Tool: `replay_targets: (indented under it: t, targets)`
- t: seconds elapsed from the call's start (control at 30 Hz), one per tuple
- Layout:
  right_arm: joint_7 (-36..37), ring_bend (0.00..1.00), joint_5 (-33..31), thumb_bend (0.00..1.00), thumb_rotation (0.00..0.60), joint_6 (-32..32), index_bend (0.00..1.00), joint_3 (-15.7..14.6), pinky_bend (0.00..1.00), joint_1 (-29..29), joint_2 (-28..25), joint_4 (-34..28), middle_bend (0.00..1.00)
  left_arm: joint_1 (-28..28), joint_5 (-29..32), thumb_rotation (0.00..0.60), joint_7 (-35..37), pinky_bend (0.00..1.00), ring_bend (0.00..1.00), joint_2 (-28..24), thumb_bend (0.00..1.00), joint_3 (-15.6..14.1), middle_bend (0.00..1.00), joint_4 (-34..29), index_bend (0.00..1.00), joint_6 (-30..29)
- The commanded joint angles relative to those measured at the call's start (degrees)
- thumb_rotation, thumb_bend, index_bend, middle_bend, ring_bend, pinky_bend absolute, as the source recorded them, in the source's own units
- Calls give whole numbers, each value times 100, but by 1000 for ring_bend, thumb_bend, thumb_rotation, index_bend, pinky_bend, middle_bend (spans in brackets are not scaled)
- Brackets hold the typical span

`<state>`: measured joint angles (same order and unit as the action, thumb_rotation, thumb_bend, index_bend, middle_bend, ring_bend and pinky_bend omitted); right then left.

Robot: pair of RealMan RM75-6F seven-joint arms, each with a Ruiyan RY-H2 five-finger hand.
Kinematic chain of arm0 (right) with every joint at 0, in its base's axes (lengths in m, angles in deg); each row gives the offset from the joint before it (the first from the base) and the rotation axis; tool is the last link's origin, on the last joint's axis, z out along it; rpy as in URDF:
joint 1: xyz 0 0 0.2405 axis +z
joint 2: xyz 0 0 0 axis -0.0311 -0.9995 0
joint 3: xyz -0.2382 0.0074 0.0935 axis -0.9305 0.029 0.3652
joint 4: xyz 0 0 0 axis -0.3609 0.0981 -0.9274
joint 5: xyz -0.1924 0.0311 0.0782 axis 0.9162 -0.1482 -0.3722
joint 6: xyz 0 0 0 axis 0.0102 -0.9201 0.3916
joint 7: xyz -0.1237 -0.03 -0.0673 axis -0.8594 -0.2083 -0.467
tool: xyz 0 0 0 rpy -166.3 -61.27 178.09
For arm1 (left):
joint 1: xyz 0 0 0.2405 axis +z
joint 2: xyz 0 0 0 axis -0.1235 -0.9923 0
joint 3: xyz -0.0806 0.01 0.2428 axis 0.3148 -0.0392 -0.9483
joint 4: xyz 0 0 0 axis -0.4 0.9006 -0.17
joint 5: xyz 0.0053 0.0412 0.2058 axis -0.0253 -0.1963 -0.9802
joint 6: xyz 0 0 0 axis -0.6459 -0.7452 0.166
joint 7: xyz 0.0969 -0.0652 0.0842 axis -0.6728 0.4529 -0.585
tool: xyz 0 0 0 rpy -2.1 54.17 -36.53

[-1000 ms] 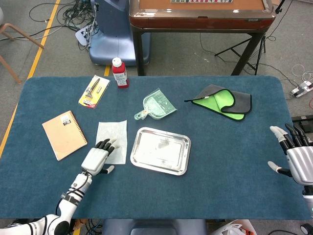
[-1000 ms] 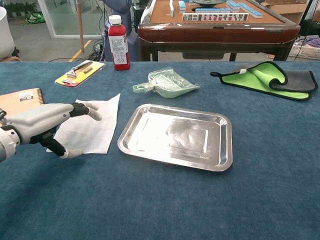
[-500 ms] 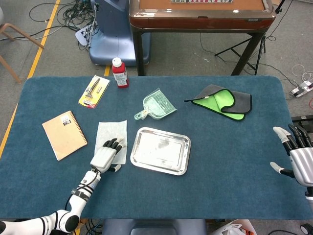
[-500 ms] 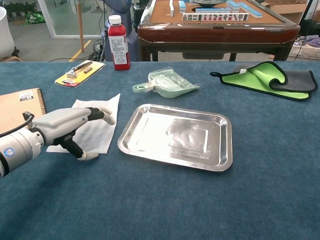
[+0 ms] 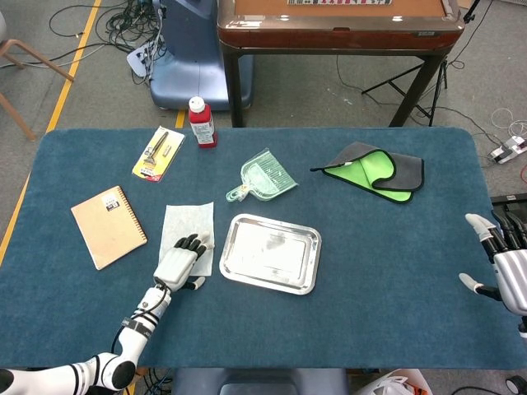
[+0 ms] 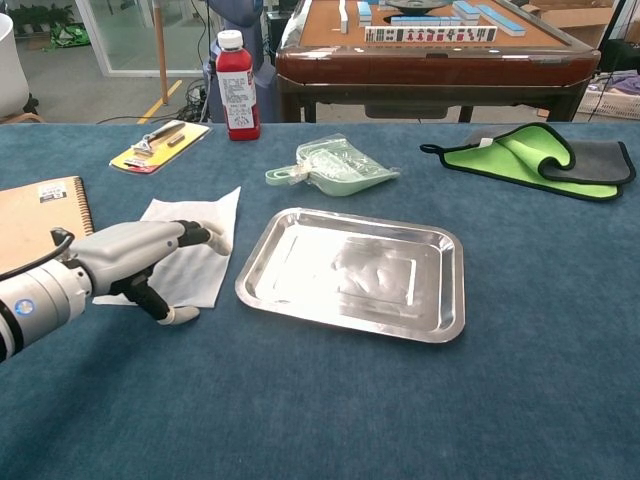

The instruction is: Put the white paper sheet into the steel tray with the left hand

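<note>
The white paper sheet [image 5: 188, 226] [image 6: 196, 236] lies flat on the blue table, just left of the empty steel tray [image 5: 270, 253] [image 6: 350, 272]. My left hand [image 5: 177, 263] [image 6: 138, 263] lies palm down over the sheet's near right part. Its fingertips [image 6: 210, 238] rest on the paper near the edge that faces the tray, and the thumb sits on the cloth just off the sheet's near edge. It grips nothing. My right hand [image 5: 506, 262] hovers at the table's right edge with its fingers spread and empty; the chest view does not show it.
A brown notebook [image 5: 109, 226] [image 6: 35, 205] lies left of the paper. Behind are a yellow razor card [image 5: 159, 153] [image 6: 160, 146], a red bottle [image 5: 202, 123] [image 6: 236, 85], a green dustpan [image 5: 263, 177] [image 6: 335, 165] and a green-grey cloth [image 5: 375, 171] [image 6: 535, 155].
My left hand slid to the right across the paper toward the tray, then almost stopped. The right hand drifted a little outward. The paper has not moved.
</note>
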<state>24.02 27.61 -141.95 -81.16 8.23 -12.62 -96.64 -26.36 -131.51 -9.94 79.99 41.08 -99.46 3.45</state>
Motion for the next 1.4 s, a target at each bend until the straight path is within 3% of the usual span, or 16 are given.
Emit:
replay_targets:
  t: [0.03, 0.43, 0.73, 1.17, 1.4]
  targets:
    - [2, 0, -3, 64, 600, 0, 81, -1, 51, -5, -2, 2, 169, -22, 42, 600, 17, 104, 65, 19, 237, 22, 72, 40, 210, 1]
    - [-21, 0, 13, 64, 600, -8, 81, 4, 51, -15, -3, -22, 169, -72, 173, 600, 43, 104, 68, 14, 237, 39, 76, 179, 226, -26]
    - [-31, 0, 3, 63, 600, 8, 81, 8, 51, -18, -9, -40, 169, -85, 74, 600, 388, 104, 95, 116, 242, 84, 118, 511, 305, -117]
    - [3, 0, -18, 64, 600, 24, 81, 9, 51, -27, 2, -8, 170, -239, -142, 600, 972, 107, 165, 435, 365, 364, 192, 1360, 412, -353]
    - [16, 0, -18, 64, 600, 20, 81, 10, 51, -34, -2, -2, 169, -325, -262, 600, 1044, 181, 194, 545, 428, 475, 212, 1806, 467, -560]
